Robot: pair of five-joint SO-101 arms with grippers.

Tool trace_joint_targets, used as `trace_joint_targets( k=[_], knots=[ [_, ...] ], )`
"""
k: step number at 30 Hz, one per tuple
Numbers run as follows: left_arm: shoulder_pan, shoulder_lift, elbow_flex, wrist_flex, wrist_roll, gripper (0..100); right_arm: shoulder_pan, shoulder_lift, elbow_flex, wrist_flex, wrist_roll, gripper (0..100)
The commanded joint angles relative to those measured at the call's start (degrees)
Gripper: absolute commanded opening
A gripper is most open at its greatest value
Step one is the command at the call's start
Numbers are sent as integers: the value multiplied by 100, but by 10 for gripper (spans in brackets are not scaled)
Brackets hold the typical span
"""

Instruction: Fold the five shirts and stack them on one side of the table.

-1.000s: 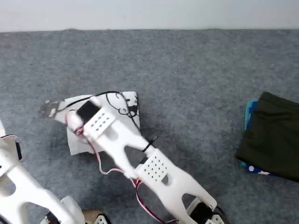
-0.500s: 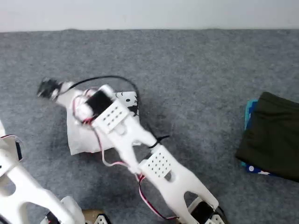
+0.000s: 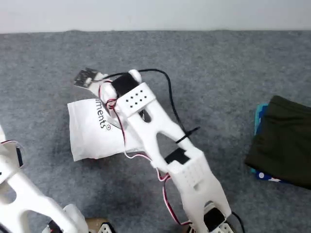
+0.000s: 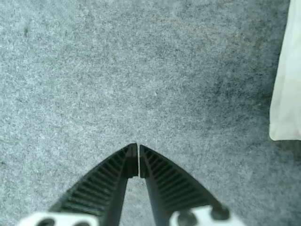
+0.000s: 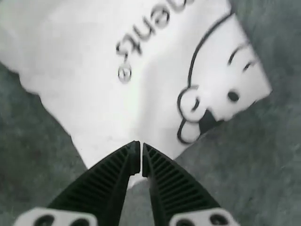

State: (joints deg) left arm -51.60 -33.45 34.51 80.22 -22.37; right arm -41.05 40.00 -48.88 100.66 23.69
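A white folded shirt (image 3: pixel 92 133), printed with black lettering and a cartoon figure, lies left of centre on the grey carpet-like surface (image 3: pixel 218 73). The right arm (image 3: pixel 187 170) stretches from the near edge, up and to the left across the shirt's right part. In its wrist view the right gripper (image 5: pixel 140 156) hangs above the cloth with its tips over the shirt's border, where white meets grey. Its jaws are pressed together and, as far as can be seen, have no fabric between them.

The shirt is close to square, and the arm covers enough of it that a long axis is hard to call.

The pile it should probably join is at the right edge, well apart from it: a dark folded garment (image 3: pixel 284 141) resting on blue fabric (image 3: pixel 261 116). The carry would therefore run rightward across the surface, and the right arm is the better placed for it.

The left arm (image 3: pixel 19 194) stands at the near left corner. The left gripper (image 4: pixel 138 157) is closed and empty over bare surface, with the shirt's edge off to one side.
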Motion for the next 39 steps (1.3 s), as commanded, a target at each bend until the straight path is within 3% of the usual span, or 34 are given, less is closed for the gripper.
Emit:
trace_joint_targets(
  k=[1, 14, 22, 34, 39],
  knots=[
    [-9, -176, -75, -141, 9, 14, 92, -479, 369, 207, -35, 15],
    [0, -176, -75, -141, 9, 14, -444, 954, 352, -268, -35, 10],
    [0, -176, -75, -149, 9, 14, 312, 198, -791, 101, -26, 14],
    [0, -176, -75, -149, 9, 14, 866, 1552, -1213, -2185, -9, 14],
    [0, -176, -75, -141, 9, 14, 1253, 2123, -1231, -2211, -9, 13]
  ],
)
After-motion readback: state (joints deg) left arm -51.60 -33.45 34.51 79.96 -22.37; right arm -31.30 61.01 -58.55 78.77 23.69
